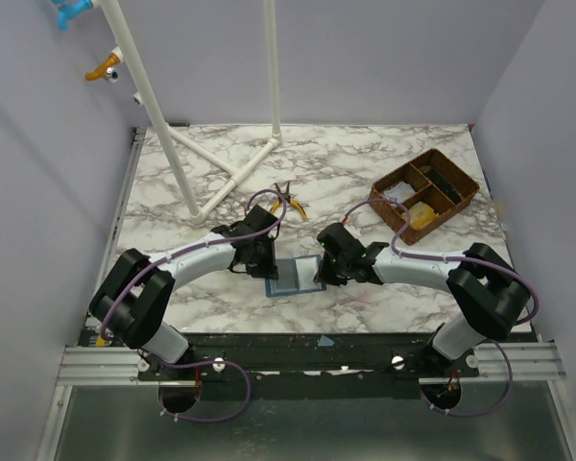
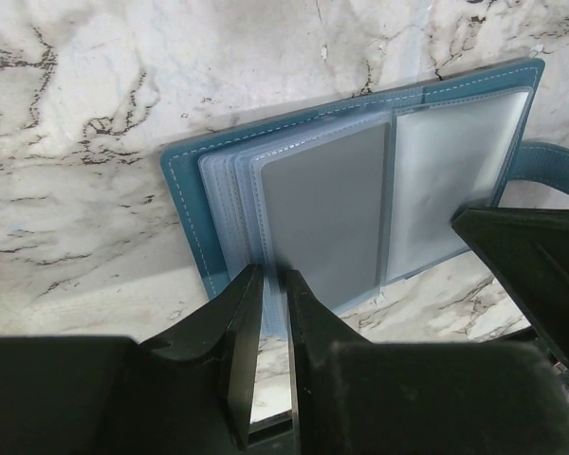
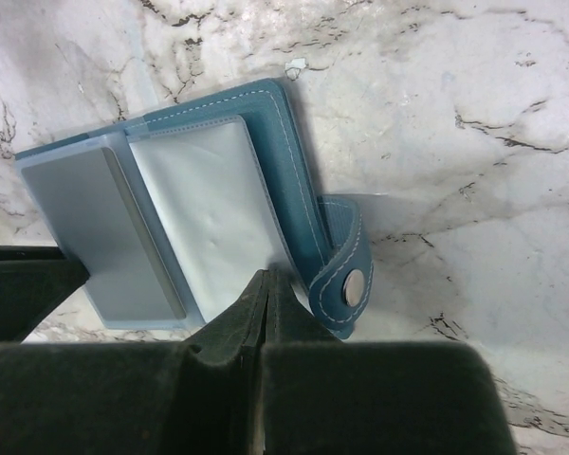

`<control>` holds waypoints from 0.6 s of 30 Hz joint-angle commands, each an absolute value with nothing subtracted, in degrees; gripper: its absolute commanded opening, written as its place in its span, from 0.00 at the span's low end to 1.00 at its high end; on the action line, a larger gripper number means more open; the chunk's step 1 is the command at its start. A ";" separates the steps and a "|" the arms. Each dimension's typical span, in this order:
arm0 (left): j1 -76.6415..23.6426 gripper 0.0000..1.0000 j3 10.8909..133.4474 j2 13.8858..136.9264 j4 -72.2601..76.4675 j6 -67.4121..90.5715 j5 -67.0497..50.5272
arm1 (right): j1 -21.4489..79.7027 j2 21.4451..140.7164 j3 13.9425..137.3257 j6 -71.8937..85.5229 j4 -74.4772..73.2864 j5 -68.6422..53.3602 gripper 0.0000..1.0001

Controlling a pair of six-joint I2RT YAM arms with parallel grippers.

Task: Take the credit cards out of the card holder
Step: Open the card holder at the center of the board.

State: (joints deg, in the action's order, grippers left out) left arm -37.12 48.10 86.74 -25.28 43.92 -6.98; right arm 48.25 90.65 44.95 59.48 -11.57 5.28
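As card holder lies open, sleeves fanned

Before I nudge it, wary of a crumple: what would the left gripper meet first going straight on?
The clear sleeves of the card holder; the left gripper seems to straddle their edge.

Open marble beyond card holder, pipe frame back left, brown tray back right

Overhead looks down; wrist views close, share card holder.
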 commanded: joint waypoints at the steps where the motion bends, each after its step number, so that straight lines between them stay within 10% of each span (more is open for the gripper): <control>1: -36.93 0.19 49.72 88.20 -23.52 42.82 -7.95 | 47.99 92.00 45.97 57.94 -11.47 5.55 0.01; 18: -37.26 0.18 52.29 88.04 -23.74 42.60 -10.88 | 47.99 95.39 50.73 55.19 -9.97 2.66 0.18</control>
State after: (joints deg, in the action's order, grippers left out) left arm -37.12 50.28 88.33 -24.32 43.31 -8.80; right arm 48.25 93.95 50.11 55.64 -10.02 3.46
